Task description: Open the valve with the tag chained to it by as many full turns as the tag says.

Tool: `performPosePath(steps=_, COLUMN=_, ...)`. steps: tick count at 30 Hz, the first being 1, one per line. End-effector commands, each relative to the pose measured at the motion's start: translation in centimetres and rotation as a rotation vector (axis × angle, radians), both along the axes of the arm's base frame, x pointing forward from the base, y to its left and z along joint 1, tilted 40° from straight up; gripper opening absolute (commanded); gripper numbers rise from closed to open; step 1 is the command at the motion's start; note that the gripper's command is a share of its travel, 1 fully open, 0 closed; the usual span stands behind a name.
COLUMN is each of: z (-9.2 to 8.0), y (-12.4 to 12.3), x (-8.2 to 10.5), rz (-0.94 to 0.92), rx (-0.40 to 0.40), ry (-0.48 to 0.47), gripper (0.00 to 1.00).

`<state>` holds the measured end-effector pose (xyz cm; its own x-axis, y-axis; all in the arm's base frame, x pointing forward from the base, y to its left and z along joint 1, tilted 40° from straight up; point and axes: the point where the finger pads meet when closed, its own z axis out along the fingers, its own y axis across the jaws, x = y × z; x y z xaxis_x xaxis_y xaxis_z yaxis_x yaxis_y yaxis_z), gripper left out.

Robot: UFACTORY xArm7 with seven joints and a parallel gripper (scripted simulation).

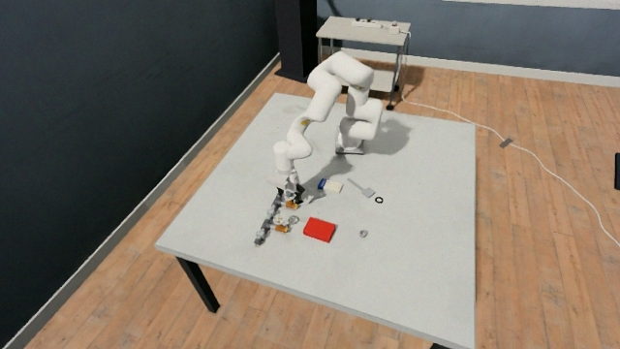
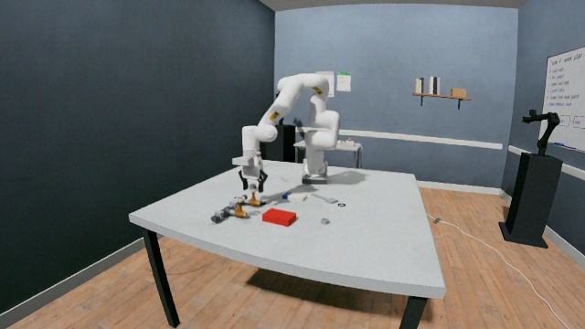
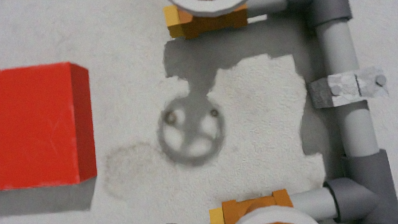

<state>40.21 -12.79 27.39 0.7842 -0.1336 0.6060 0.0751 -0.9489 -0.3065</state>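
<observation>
A grey pipe (image 1: 265, 226) (image 2: 222, 213) (image 3: 345, 122) lies on the white table (image 1: 417, 271) and carries two valves with orange bodies. The far valve (image 1: 291, 205) (image 2: 253, 200) sits right under my gripper (image 1: 290, 196) (image 2: 252, 185). The near valve (image 1: 281, 226) (image 2: 238, 211) is a little closer to the table's front edge. The gripper hangs just above the far valve, open and empty. The wrist view shows one orange valve body at its top edge (image 3: 206, 21) and the other at its bottom edge (image 3: 250, 207), with a handwheel's shadow between them. No fingers and no tag show there.
A red block (image 1: 320, 229) (image 2: 279, 217) (image 3: 40, 125) lies right beside the valves. Further right are a white and blue box (image 1: 331, 185), a grey flat tool (image 1: 362, 188), a black ring (image 1: 379, 199) and a small metal nut (image 1: 363, 233).
</observation>
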Motion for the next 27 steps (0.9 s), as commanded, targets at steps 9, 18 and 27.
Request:
performPosePath(steps=9, z=0.16, y=-0.09, x=0.02, rz=-0.477, rx=0.380, ry=0.170, gripper=1.00)
performPosePath(steps=18, z=0.16, y=-0.09, x=0.02, rz=-0.807, rx=0.636, ry=0.294, gripper=1.00)
performPosePath(steps=27, z=0.16, y=-0.09, x=0.02, rz=-1.003, rx=0.752, ry=0.373, gripper=1.00)
